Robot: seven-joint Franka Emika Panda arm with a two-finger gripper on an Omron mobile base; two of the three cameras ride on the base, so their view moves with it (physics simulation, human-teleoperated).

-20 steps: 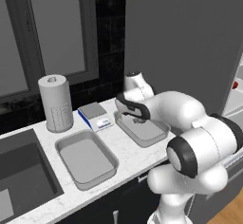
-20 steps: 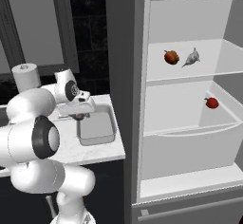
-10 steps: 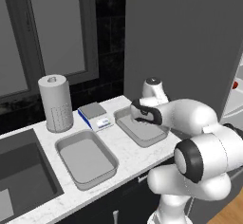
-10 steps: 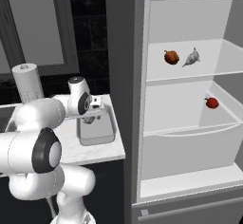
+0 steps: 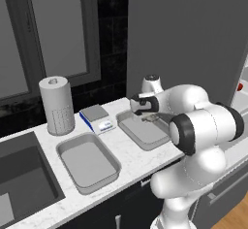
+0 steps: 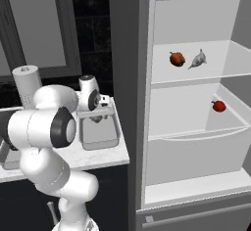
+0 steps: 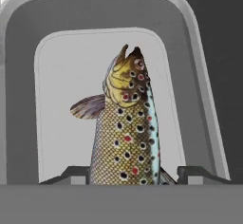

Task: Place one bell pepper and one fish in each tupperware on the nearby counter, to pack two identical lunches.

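While the claw point(image 7: 135, 175) gripped a fish point(image 7: 124, 133) over the right tupperware point(image 5: 143, 130), both tupperwares lay empty, with fridge peppers point(image 6: 177, 58) unpicked

Behind my jaws stood a black tiled wall point(image 5: 112, 24) with a grey-framed window point(image 5: 53, 29). To their right rose the open grey fridge point(image 6: 196, 122), its pale shelves point(image 6: 196, 76) lit. Wooden floor point(image 5: 235, 216) lay below.
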